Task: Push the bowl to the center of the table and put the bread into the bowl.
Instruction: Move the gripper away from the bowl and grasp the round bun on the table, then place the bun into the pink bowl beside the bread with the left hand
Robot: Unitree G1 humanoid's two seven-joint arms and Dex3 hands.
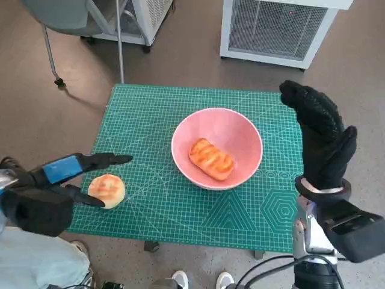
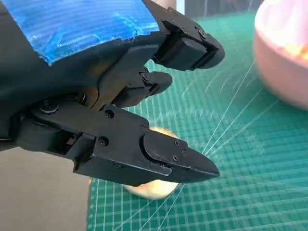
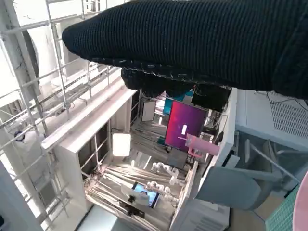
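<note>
a: what's hard to make out here?

b: the round bread (image 1: 107, 190) is half hidden under the left hand (image 1: 57, 180) from the wrist camera. the fingers (image 2: 168, 159) spread over it, gripping nothing, and i can't tell if they touch it.

a: and the right hand (image 1: 322, 135)?

b: lifted off the table's right edge, fingers loosely extended, empty. its own camera mostly shows glove and shelving.

a: the bowl (image 1: 217, 147)?

b: pink, near the middle of the green cutting mat (image 1: 180, 211), one long grilled bread (image 1: 211, 159) inside. the round one lies on the mat near its left edge.

a: the room?

b: brown floor, a white vented unit (image 1: 277, 27) beyond the table, a chair leg (image 1: 51, 54) far left.
</note>
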